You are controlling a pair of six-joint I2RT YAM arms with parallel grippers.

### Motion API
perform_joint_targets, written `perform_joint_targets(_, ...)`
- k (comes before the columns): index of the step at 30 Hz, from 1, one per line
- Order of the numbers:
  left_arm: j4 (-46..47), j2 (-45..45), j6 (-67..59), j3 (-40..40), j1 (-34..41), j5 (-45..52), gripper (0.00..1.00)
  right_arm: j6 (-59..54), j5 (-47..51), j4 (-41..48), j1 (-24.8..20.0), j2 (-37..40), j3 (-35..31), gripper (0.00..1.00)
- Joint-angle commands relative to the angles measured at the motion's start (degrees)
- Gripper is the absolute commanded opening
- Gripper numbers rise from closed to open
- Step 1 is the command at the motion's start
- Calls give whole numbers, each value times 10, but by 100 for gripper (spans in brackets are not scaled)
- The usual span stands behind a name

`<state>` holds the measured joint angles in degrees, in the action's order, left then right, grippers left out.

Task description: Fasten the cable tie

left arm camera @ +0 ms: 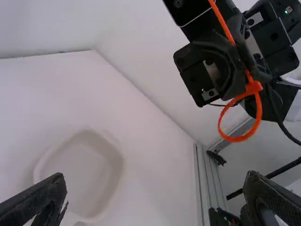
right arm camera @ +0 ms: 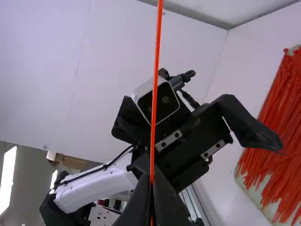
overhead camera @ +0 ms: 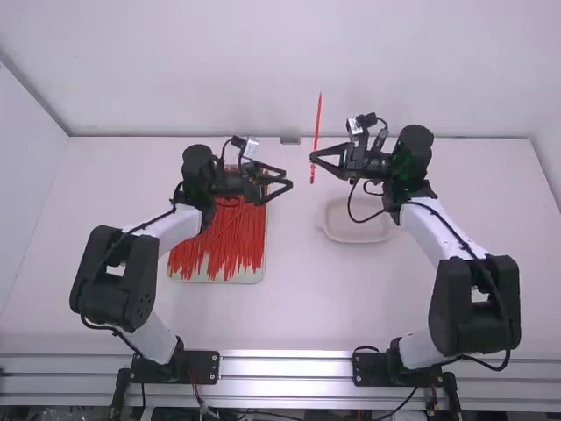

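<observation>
The orange cable tie is pinched in the right hand, which is squeezed tight on it. Its long tail points to 12 o'clock and its loop hangs toward 6. The left hand, at 9 o'clock from the tie, is spread wide, holds nothing and does not touch it.

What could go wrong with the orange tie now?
1. The right gripper pinches the tie only at its fingertips, so it might slip or twist.
2. The left gripper is open and apart from the thin tie, so it might miss when grabbing it.
</observation>
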<state>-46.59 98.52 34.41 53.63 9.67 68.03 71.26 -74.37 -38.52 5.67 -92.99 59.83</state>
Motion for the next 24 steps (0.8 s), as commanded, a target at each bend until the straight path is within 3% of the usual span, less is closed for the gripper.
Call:
perform_joint_targets(1,12,3,-17,12,-12,-2,99,-49,-13,19,-12,7,12,0)
perform_joint_targets(12,148,3,-65,12,-48,-2,99,-255,20,257,-49,7,12,0)
perform_joint_targets(24,253,3,-120,12,-52,-38,99,-451,231,502,-69,7,12,0)
